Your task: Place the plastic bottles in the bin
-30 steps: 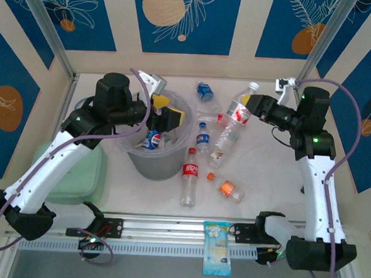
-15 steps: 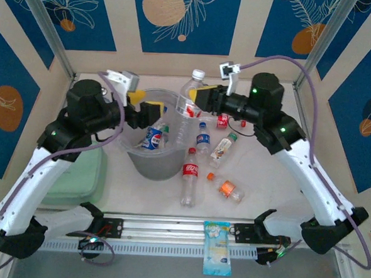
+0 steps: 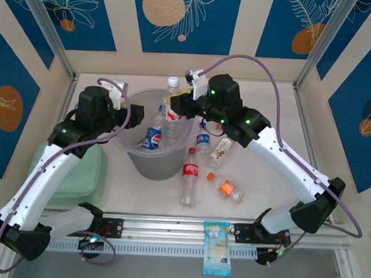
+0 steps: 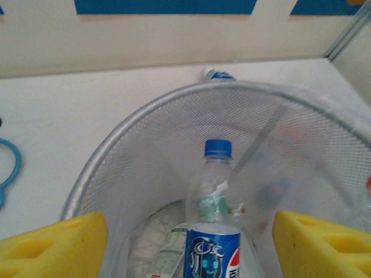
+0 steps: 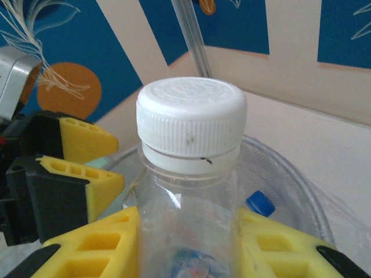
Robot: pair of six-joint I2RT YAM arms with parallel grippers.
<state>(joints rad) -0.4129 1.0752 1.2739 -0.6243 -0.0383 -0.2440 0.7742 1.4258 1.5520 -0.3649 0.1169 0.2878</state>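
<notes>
Across the table [image 3: 269, 106], my right pincer [image 5: 188, 231] is bringing its gripped bottle [image 5: 190, 124] over the bin [image 3: 131, 153]. My left pincer [image 4: 189, 237] is hanging open.

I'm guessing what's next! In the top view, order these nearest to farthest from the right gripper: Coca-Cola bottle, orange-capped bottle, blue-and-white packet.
From the right gripper:
1. Coca-Cola bottle, beside the bin.
2. Orange-capped bottle, to its right.
3. Blue-and-white packet, at the near edge.
</notes>
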